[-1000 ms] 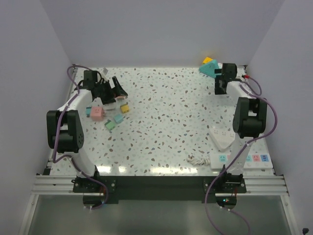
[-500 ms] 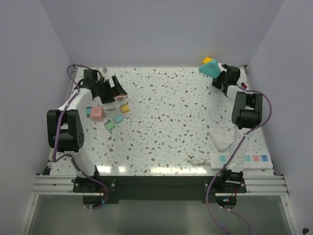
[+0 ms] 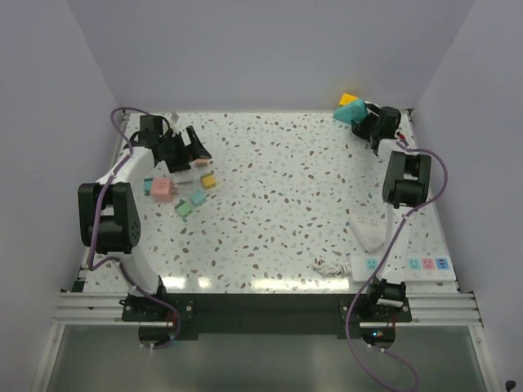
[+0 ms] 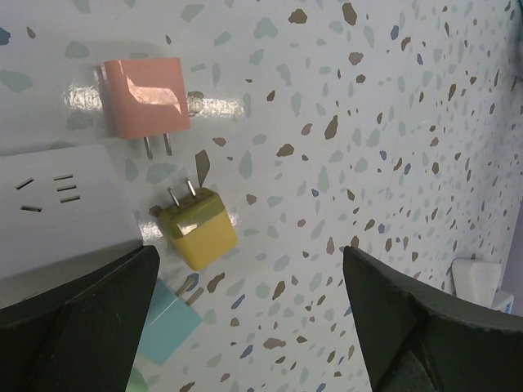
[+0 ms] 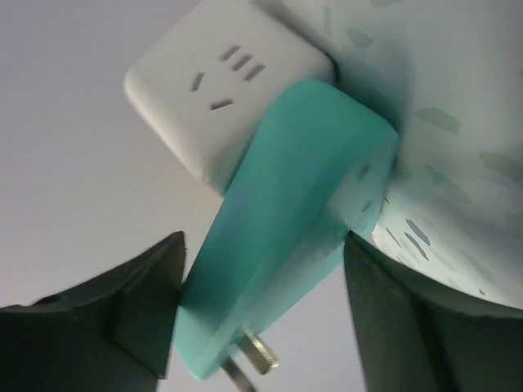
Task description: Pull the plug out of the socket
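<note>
Between right hand (image 5: 263, 253) jaws: plug (image 5: 286, 204), prongs wristward.

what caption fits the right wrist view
Right gripper bracketing a teal plug, prongs bare, against a white socket.

light: bright, even | glare: table (image 3: 270, 282) near edge | blur: teal plug (image 5: 286, 220) soft close-up

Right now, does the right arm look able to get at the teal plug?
Probably yes: the right gripper straddles the teal plug with its jaws open and nothing in between. The white socket cube lies farther on, against the plug.
</note>
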